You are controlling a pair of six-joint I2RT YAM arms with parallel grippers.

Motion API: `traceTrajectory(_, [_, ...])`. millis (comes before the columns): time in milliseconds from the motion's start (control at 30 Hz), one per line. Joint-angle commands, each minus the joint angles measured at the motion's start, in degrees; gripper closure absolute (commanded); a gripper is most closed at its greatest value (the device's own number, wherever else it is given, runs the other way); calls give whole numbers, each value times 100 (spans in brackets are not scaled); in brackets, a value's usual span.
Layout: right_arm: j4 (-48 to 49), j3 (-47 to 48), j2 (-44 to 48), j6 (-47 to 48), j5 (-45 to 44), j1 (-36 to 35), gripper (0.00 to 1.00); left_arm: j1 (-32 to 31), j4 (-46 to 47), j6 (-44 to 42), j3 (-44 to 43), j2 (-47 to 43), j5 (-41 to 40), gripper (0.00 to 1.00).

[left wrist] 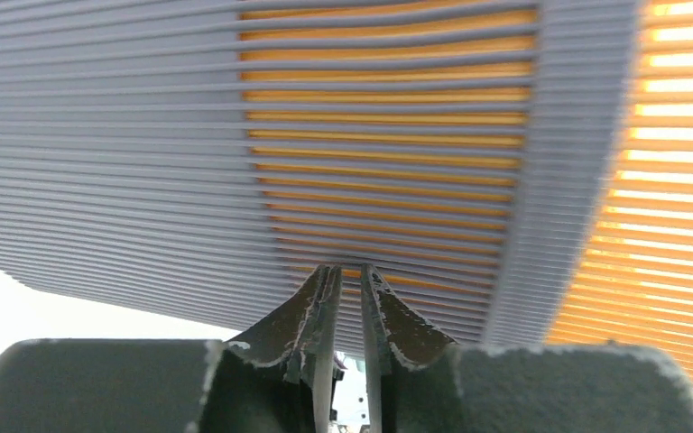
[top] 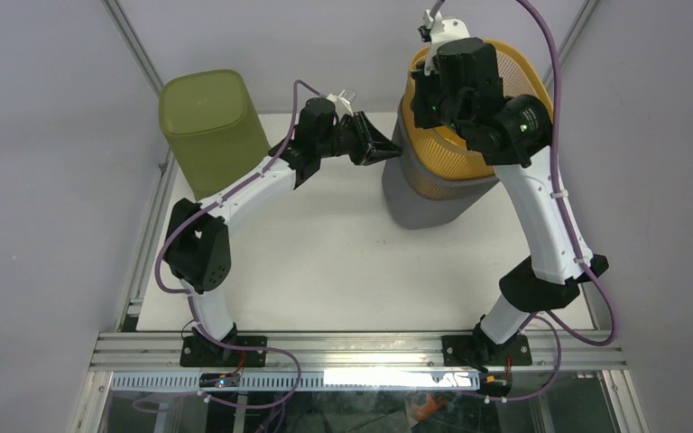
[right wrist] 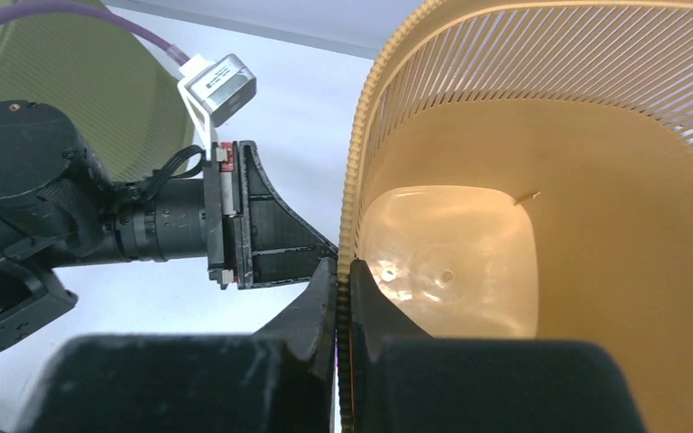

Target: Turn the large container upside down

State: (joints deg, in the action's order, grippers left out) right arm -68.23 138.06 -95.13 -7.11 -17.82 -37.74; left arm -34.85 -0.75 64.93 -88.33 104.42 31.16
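Observation:
A grey slatted container [top: 424,206] stands at the back right of the table, with an orange slatted basket [top: 447,158] nested in it and tilted up out of its top. My right gripper [right wrist: 344,271] is shut on the orange basket's left rim [right wrist: 354,207], one finger inside and one outside. My left gripper [top: 395,152] is slightly open and empty, and its tips [left wrist: 347,271] touch the grey container's left wall [left wrist: 126,135]. The orange basket shows through the grey slats [left wrist: 379,135].
An olive-green container [top: 212,131] stands at the back left corner, beside the left arm, and shows in the right wrist view [right wrist: 72,81]. The left arm's wrist [right wrist: 235,216] lies close to the orange rim. The white tabletop [top: 325,262] lies between the arms.

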Motion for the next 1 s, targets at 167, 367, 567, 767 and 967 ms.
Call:
traceTrajectory(167, [1685, -340, 356, -76, 133, -217, 100, -67, -124, -305, -114, -215, -223, 75])
traceTrajectory(367, [1885, -31, 569, 149, 99, -232, 100, 9, -200, -382, -81, -297, -242, 72])
traceTrajectory(567, [3519, -1068, 1629, 430, 419, -243, 100, 67, -235, -428, -94, -286, -235, 72])
traceTrajectory(767, [3844, -676, 1659, 705, 424, -245, 100, 90, -303, -511, -105, -311, -256, 71])
traceTrajectory(967, [4734, -1274, 2229, 952, 149, -243, 100, 289, -554, -816, -189, -518, -351, 67])
